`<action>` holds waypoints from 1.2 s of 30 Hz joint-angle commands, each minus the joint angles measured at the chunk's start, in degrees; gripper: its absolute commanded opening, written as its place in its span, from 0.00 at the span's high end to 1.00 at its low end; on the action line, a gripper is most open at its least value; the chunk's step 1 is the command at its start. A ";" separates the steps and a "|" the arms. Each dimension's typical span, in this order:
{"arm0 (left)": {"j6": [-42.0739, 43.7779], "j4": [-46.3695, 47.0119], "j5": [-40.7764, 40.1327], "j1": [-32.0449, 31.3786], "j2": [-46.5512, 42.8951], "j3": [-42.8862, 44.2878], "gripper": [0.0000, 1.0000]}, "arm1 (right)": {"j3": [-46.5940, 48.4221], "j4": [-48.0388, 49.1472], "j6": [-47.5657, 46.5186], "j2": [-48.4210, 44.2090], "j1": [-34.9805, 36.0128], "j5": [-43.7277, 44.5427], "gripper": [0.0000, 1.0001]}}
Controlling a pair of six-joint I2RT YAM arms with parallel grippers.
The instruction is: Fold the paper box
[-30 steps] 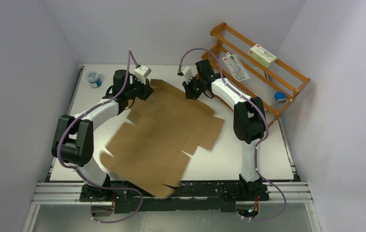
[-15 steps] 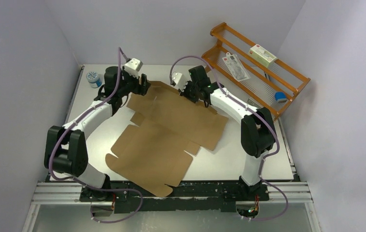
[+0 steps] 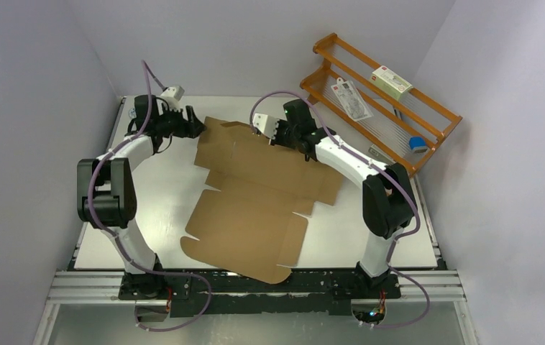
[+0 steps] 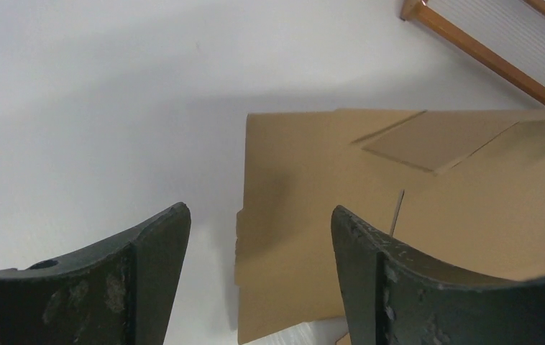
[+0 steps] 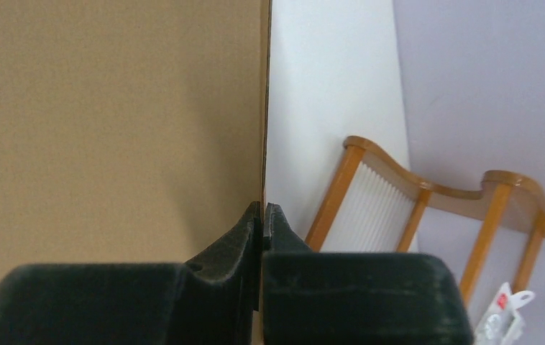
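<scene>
Cardboard box (image 3: pixel 255 201) lies unfolded on the tabletop (image 3: pixel 162 190). My right fingers (image 5: pixel 219 287) pinch its far edge; my left fingers (image 4: pixel 147 277) hang spread beside its far-left corner, holding nothing. Folding's barely begun I'd say, next needs a flap lifted.

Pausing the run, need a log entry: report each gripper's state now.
Left gripper: open, holding nothing.
Right gripper: closed on an edge of the flat brown corrugated cardboard sheet.
</scene>
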 commanded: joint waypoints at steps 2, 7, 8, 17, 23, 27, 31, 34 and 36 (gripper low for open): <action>-1.15 -3.09 11.87 2.18 4.55 3.95 0.24 | 1.06 2.60 -5.57 -1.05 -0.12 -0.36 1.00; 0.70 -6.50 11.85 4.07 7.14 5.94 0.24 | 2.36 2.10 -7.56 0.51 -0.09 0.26 1.00; 0.41 -6.24 13.46 4.67 7.87 6.10 0.25 | 2.45 2.04 -7.76 0.64 -0.16 -0.10 1.00; -0.48 -5.62 22.23 5.02 13.43 8.27 0.36 | 0.17 4.07 -9.55 -0.36 0.80 -2.93 1.00; 1.76 -7.55 24.57 2.78 13.92 8.93 0.51 | -0.38 4.60 -9.73 -0.47 1.39 -3.02 1.00; 1.78 -8.65 23.58 2.30 11.32 8.00 0.73 | 0.09 3.93 -10.35 -0.20 1.71 -1.45 1.00; 3.62 -10.71 18.68 1.57 7.34 6.19 0.89 | -1.28 6.28 -10.89 -0.93 1.73 0.73 1.00; 2.84 -10.13 16.62 1.19 4.20 3.96 0.94 | -2.56 7.58 -12.03 -1.72 1.81 2.96 1.00; 0.50 -9.32 15.25 0.66 1.87 2.17 0.95 | -3.36 8.32 -12.47 -2.27 2.01 4.01 1.00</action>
